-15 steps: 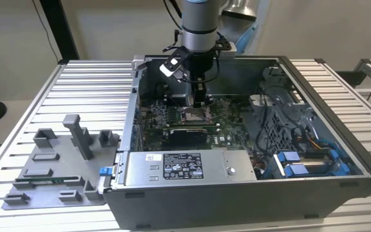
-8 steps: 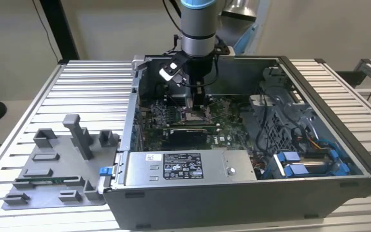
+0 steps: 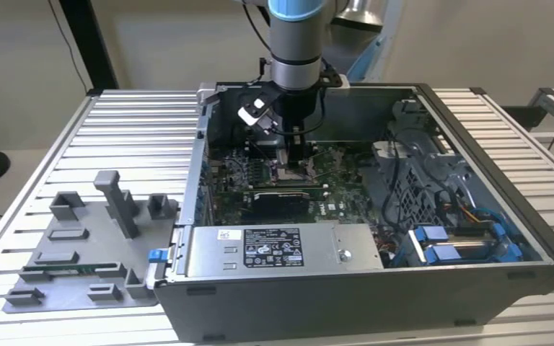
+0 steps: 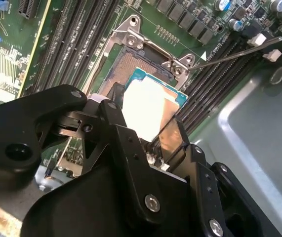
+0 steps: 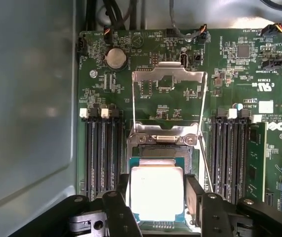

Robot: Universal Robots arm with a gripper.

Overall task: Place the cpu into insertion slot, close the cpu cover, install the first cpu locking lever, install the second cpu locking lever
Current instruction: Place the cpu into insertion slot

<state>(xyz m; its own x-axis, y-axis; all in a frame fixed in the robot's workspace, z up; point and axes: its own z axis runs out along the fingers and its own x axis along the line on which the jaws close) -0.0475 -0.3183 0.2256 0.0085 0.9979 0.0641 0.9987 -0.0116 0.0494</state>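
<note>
Two fingers (image 5: 192, 195) of the tool (image 5: 158, 196) gripped the cpu (image 5: 156, 190) by its opposite edges, with the silvery face turned to the cameras in both wrist views. The cpu hung over the slot (image 5: 164, 152) and covered one part of it, while the other part of the dark pin field was bare. Whether the cpu touched the slot, I could not tell. The cover (image 5: 169, 96) stood open, folded away beyond the slot, and one thin lever (image 4: 235, 51) stuck out just beside it. In the exterior view the arm (image 3: 294, 65) reached down, at the upper middle of the frame, into the open case (image 3: 354, 288) on the ribbed worktop (image 3: 133, 122).

I judge that the placing step was in hand. To do it well, the cpu should be kept level, with its edges parallel to the rim of the slot, and lowered straight without any sliding, because the pins probably bend easily. The grip should loosen only when the cpu lies flat inside the rim.
</note>
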